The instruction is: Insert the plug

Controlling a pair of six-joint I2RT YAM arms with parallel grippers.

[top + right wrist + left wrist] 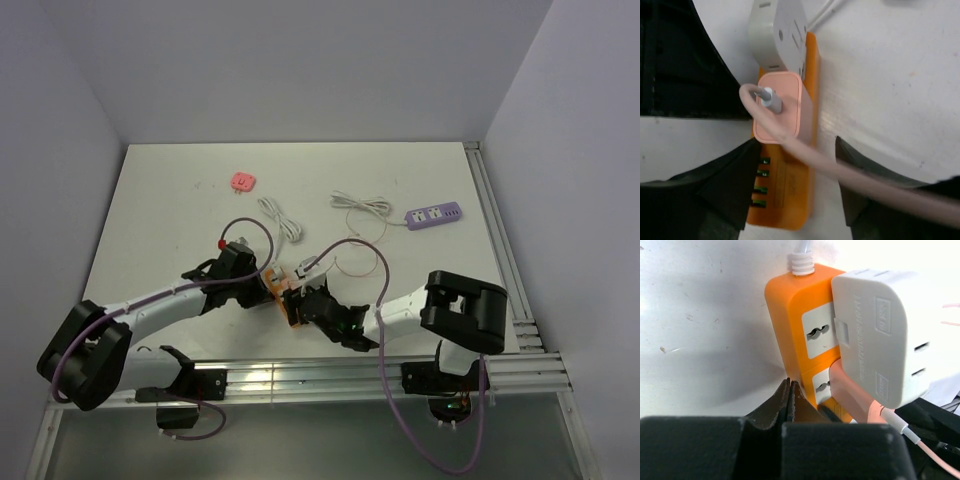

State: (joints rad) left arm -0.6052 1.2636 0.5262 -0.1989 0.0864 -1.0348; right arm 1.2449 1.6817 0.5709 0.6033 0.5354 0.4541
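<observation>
An orange power strip (787,200) lies on the white table, also in the left wrist view (790,315) and the top view (283,292). A pink plug (780,107) with a pink cable sits seated in one of its sockets, next to a white adapter (880,330) plugged in beside it. My right gripper (795,170) is open, its jaws on either side of the strip's end below the pink plug, not touching it. My left gripper (790,400) is shut and empty, its tips against the strip's side.
A purple power strip (433,216) with a white cable lies at the back right. A small pink adapter (243,181) lies at the back left. A white cable (283,218) runs from the orange strip toward the back. A rail runs along the table's right edge.
</observation>
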